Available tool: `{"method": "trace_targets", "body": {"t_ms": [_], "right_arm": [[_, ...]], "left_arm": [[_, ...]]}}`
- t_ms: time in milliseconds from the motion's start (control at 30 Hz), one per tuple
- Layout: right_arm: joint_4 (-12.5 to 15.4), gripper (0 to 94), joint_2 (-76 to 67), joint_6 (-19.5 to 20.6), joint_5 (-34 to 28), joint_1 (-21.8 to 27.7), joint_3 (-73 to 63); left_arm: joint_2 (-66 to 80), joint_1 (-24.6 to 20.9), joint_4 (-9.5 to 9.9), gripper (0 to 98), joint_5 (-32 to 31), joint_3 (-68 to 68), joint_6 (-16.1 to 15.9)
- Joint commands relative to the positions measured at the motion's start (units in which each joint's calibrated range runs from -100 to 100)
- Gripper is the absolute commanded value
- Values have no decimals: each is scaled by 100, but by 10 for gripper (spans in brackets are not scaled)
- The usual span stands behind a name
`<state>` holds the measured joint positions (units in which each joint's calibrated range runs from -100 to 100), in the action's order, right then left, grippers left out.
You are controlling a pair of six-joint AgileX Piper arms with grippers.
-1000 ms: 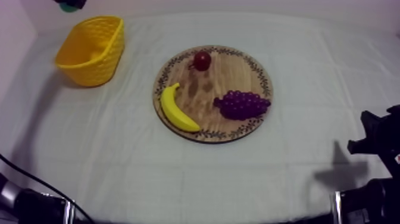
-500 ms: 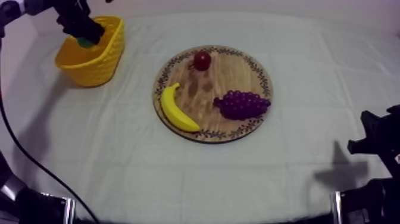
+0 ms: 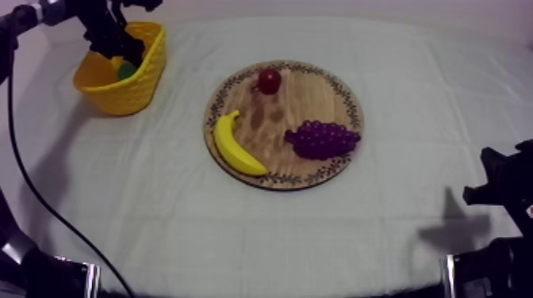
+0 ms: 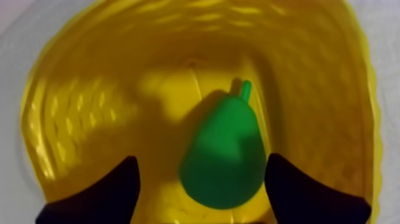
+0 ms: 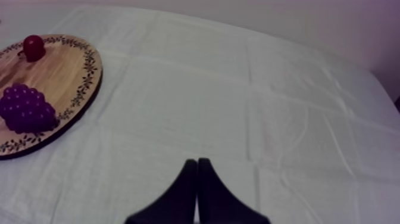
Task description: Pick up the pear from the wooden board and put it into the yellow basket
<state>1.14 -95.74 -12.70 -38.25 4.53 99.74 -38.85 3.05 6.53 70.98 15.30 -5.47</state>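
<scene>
No writing, number, brand or sign can be read anywhere. The only marking is the dark leafy pattern round the rim of the wooden board [image 3: 311, 98], in the middle of the frame from above, and it forms no letters.

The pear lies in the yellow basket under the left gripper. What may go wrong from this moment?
1. The left gripper is open low over the yellow basket, one finger on each side of the pear; a slanted lift may catch the basket wall and tip it.
2. The pear lies close to the fingers, so a finger may nudge it.
</scene>
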Motion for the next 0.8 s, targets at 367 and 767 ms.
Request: {"method": "trace_targets", "body": {"t_ms": [367,767], "right_arm": [[0,3,-2,-2,2,-1,4],[0,3,-2,-2,2,-1,4]], "left_arm": [[2273,275,56,18,-804,-1583,97],[6509,510,279,0,-2051,-4652,573]]}}
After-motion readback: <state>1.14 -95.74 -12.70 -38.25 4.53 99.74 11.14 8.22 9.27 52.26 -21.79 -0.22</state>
